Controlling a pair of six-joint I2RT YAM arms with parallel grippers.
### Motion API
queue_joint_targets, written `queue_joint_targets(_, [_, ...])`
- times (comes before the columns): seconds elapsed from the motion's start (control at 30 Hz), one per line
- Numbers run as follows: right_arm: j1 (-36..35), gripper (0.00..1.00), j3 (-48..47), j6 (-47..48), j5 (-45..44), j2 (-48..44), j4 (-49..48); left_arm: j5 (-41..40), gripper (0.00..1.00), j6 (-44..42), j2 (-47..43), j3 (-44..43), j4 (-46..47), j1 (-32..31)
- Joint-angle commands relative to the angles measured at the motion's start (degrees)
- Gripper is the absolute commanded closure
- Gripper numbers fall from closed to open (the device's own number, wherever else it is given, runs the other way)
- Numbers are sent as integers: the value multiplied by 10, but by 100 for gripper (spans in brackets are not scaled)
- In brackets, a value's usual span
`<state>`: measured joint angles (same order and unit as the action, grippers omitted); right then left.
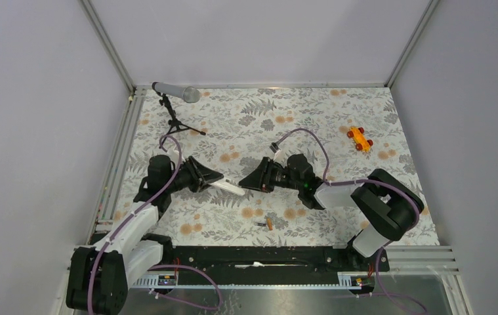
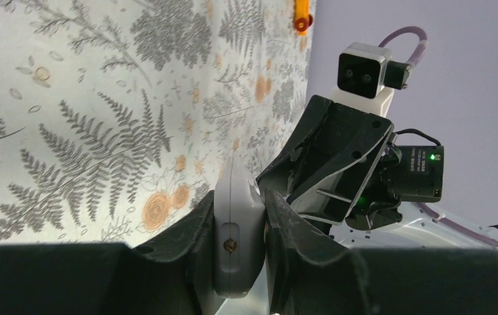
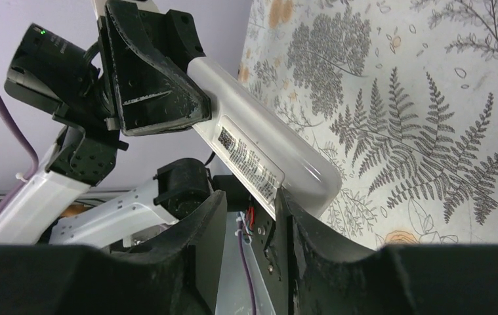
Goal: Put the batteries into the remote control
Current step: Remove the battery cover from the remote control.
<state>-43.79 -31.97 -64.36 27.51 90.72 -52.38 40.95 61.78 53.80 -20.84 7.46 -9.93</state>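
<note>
Slim white remote control (image 3: 266,141), left pincer (image 1: 217,178) clamped

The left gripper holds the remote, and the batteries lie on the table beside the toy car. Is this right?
Not beside the car: the top view shows the batteries near the front edge. The left gripper does hold the remote.

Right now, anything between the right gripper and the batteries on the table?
Nothing visible. The batteries lie on the tablecloth, on the near side of the right gripper, with no object between. That gripper's tips are at the free end of the remote control, which the left gripper holds.
</note>
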Motion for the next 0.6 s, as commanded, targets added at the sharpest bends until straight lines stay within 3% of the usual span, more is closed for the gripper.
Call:
queue_joint_targets(0.0, [-22,60,-22,-24,82,28,-201,97,100,7,11,16,45,-32])
queue_joint_targets(0.27, [-21,61,-31,-3,73,39,-218,42,100,-55,18,-4,-54,-39])
queue_joint_targets(0.43, [-21,62,-44,23,65,34,-164,-27,100,-113,13,-25,-141,-42])
queue_joint_targets(0.57, [-18,61,-42,52,36,22,-86,-63,100,-111,11,-36,-142,-42])
